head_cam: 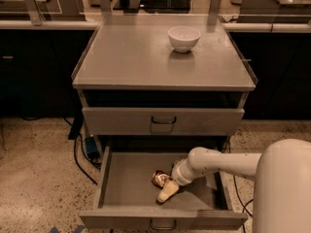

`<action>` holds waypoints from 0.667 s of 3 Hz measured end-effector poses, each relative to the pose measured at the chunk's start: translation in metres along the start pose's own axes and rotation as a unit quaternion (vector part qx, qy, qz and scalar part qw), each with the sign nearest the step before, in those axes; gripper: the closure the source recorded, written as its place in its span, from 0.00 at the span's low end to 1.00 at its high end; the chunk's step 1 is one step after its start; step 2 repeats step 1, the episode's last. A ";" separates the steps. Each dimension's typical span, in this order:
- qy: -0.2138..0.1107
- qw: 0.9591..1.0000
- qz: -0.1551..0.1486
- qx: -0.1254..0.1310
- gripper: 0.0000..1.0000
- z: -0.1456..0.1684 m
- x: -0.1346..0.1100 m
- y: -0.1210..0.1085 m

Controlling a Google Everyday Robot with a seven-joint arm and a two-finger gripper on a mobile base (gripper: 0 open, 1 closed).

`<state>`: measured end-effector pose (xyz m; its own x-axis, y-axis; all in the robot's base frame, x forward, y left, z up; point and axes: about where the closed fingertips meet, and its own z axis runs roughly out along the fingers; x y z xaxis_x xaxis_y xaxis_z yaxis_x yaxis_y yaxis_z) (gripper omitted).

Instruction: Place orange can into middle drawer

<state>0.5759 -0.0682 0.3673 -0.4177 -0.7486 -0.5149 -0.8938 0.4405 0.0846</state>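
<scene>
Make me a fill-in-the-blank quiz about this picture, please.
The white bowl stands on the ____ of the cabinet.
The orange can lies in the middle drawer, which is ____.
The pincer is down in that drawer, beside the ____.
The upper drawer is ____.
Missing words: top, open, can, shut.

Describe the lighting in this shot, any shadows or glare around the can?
Camera view: warm, dim light overall; the white bowl casts a soft shadow on the cabinet top; the recess under that top is nearly black; the orange can in the middle drawer shows small glints next to the gripper, which sits low inside the drawer.
</scene>
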 end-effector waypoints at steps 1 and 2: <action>0.000 1.000 0.000 0.000 0.00 0.000 0.000 0.000; 0.000 1.000 0.000 0.000 0.00 0.000 0.000 0.000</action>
